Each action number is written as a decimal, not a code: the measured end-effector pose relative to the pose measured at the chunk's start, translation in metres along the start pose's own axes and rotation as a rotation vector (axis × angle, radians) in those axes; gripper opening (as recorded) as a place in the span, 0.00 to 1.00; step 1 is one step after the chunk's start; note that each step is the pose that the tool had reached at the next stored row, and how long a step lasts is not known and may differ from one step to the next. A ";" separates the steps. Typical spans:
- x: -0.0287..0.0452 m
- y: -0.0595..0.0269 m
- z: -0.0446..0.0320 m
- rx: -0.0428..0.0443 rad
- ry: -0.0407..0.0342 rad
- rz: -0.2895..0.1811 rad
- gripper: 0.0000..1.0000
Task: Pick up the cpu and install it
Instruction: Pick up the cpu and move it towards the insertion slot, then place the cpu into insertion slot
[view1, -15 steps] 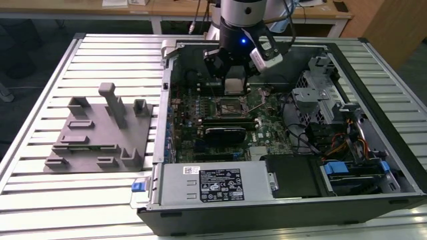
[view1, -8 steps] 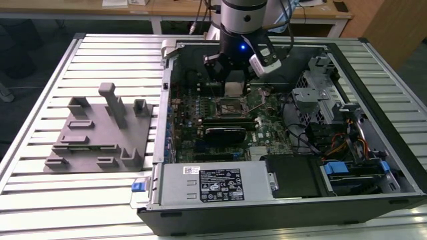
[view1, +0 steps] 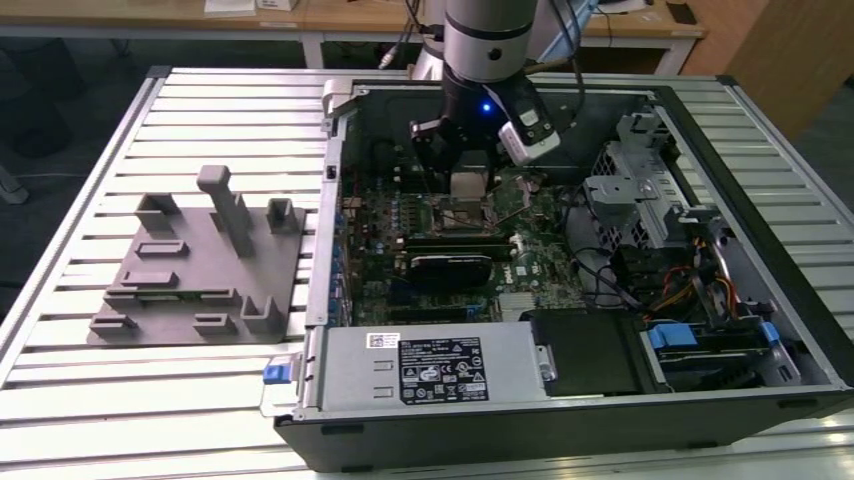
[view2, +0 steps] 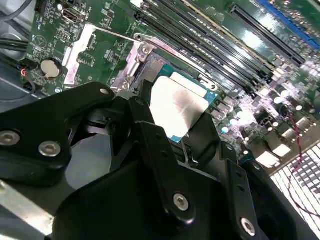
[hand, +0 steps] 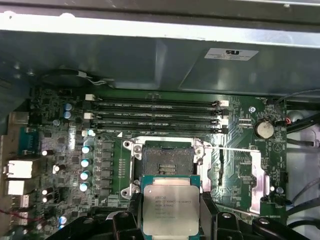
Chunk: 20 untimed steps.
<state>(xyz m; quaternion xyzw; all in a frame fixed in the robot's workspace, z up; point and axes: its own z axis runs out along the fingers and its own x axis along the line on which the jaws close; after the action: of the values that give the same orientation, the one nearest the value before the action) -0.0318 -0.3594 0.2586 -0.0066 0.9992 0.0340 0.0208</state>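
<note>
Black tool (view1: 470, 172) pointing down, gripping cpu (hand: 170, 207) above empty socket (hand: 167, 160).

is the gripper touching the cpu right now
Touching. In the first wrist view the black fingers of the gripper press against two opposite edges of the cpu, with no gap on either side.

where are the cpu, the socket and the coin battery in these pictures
cpu (hand: 170, 207), first wrist view, middle of its silver metal top
socket (hand: 169, 161), first wrist view, dark open centre inside the metal frame
coin battery (hand: 263, 130), first wrist view, middle of its round face
</note>
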 end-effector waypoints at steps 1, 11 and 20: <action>-0.0004 0.0004 0.0020 0.0008 0.0003 0.000 0.54; -0.0012 0.0008 0.0048 0.0015 0.0013 0.000 0.54; -0.0013 0.0008 0.0049 0.0018 0.0005 0.010 0.54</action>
<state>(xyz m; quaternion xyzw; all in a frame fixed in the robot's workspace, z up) -0.0303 -0.3583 0.2538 -0.0014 0.9992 0.0332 0.0204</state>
